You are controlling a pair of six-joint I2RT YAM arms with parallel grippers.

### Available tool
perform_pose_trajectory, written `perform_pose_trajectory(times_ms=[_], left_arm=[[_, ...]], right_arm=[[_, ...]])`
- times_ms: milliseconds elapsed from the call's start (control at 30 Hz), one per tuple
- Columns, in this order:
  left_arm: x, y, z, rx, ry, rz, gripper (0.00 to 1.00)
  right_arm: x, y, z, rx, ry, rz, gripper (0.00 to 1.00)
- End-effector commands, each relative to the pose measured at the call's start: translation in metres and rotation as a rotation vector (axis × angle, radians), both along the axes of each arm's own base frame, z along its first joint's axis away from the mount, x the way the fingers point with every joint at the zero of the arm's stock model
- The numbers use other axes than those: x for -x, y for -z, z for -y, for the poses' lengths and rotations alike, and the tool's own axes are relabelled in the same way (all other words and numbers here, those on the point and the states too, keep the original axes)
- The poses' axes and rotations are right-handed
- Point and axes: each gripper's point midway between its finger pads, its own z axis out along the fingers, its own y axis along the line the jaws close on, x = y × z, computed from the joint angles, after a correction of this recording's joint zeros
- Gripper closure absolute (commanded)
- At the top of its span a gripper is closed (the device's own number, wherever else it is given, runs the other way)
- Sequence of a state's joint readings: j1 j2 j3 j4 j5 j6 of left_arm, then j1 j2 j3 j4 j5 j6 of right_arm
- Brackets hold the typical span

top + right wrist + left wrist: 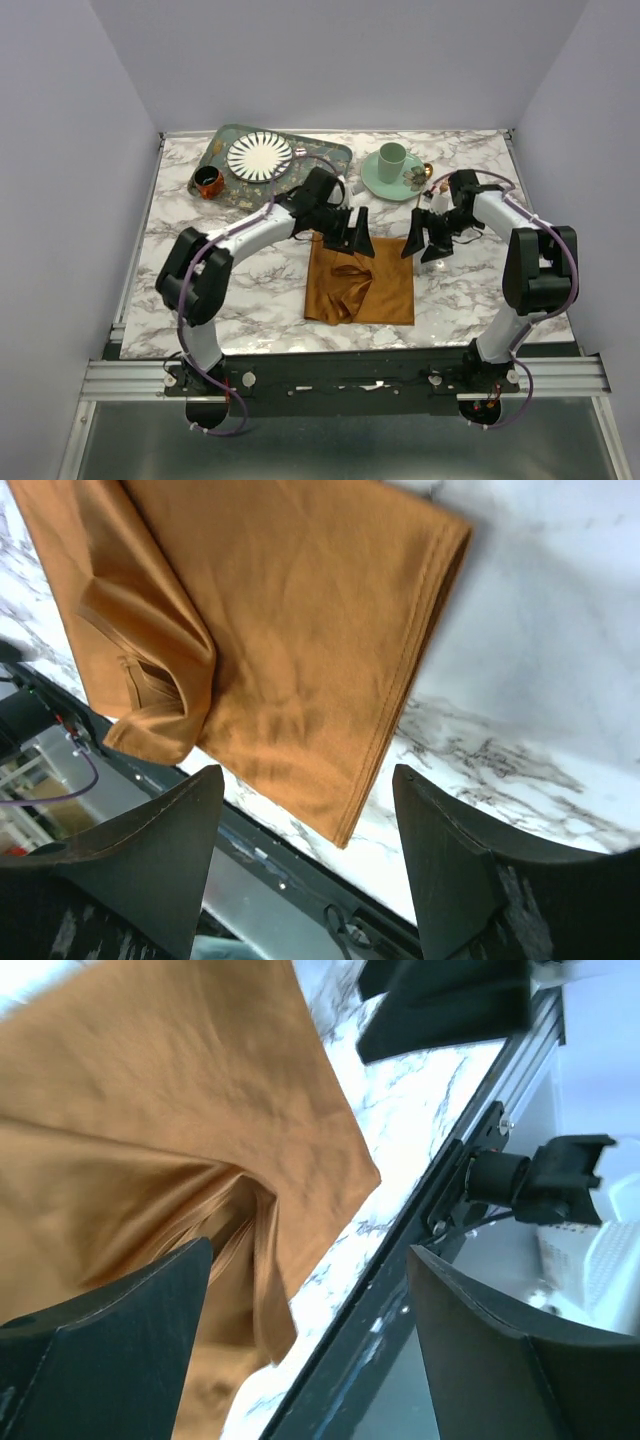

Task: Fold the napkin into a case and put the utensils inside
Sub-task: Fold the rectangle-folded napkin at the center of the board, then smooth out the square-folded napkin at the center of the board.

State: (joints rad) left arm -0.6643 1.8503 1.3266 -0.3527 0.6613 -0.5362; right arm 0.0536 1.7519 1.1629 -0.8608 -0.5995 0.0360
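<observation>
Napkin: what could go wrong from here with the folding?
The napkin lies rumpled, with a bunched pleat near its middle; folding over it would likely leave the result crooked. Its near edge sits close to the table edge, so a pull towards the arms could drag it off.

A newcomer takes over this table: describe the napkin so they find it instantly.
On the marble table, look at the near middle. The napkin lies there, rumpled on its left. It is the only cloth, plain rust-orange, unlike the patterned green tray at the far edge.
</observation>
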Motion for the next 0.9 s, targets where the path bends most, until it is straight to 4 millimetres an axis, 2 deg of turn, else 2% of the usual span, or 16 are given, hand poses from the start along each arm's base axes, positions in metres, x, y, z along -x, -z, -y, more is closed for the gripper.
perform_pose_trajectory(times_ms=[0,33,67,100,133,167,233,267,400,433,500,533,633,667,767,867], left_arm=[[-0.007,-0.031,-0.055,0.004,0.006,0.158,0.17],[-0.007,-0.030,-0.068,-0.022,0.005,0.189,0.21],[-0.009,-0.018,-0.086,-0.054,-0.023,0.175,0.26],[-0.009,-0.012,-0.095,-0.080,-0.035,0.181,0.33],[-0.007,-0.014,-0.101,-0.082,-0.033,0.198,0.34],[-0.003,-0.005,-0.111,-0.097,-0.037,0.191,0.35],[0.000,-0.008,-0.115,-0.082,-0.046,0.216,0.35],[0.004,-0.004,-0.118,-0.082,-0.059,0.193,0.35],[0.001,-0.002,-0.130,-0.045,-0.140,0.144,0.34],[-0.007,-0.006,-0.138,-0.025,-0.183,0.146,0.34],[-0.009,-0.004,-0.147,-0.007,-0.224,0.126,0.33],[-0.018,-0.010,-0.158,0.004,-0.273,0.138,0.32],[-0.025,-0.013,-0.177,0.014,-0.341,0.137,0.32],[-0.032,-0.014,-0.190,0.009,-0.384,0.138,0.32],[-0.036,-0.014,-0.210,-0.002,-0.443,0.133,0.32],[-0.036,-0.015,-0.220,-0.004,-0.476,0.142,0.31]], right_arm=[[-0.021,-0.013,0.000,-0.022,-0.050,0.079,0.24],[-0.023,-0.014,-0.002,-0.030,-0.055,0.081,0.25],[-0.024,-0.017,-0.005,-0.052,-0.059,0.084,0.27],[-0.026,-0.020,-0.008,-0.067,-0.065,0.087,0.29],[-0.026,-0.023,-0.011,-0.082,-0.075,0.093,0.30],[-0.024,-0.026,-0.017,-0.097,-0.093,0.098,0.30],[-0.025,-0.032,-0.024,-0.086,-0.132,0.139,0.30],[-0.023,-0.032,-0.033,-0.064,-0.168,0.159,0.30],[-0.028,-0.037,-0.060,0.022,-0.291,0.275,0.28],[-0.032,-0.037,-0.067,0.041,-0.318,0.311,0.28],[-0.030,-0.036,-0.086,0.100,-0.402,0.374,0.27],[-0.032,-0.036,-0.093,0.120,-0.426,0.403,0.27],[-0.028,-0.031,-0.119,0.190,-0.533,0.478,0.27],[-0.023,-0.027,-0.129,0.226,-0.577,0.494,0.27],[-0.021,-0.025,-0.151,0.286,-0.653,0.572,0.26],[-0.019,-0.018,-0.169,0.338,-0.713,0.622,0.26]])
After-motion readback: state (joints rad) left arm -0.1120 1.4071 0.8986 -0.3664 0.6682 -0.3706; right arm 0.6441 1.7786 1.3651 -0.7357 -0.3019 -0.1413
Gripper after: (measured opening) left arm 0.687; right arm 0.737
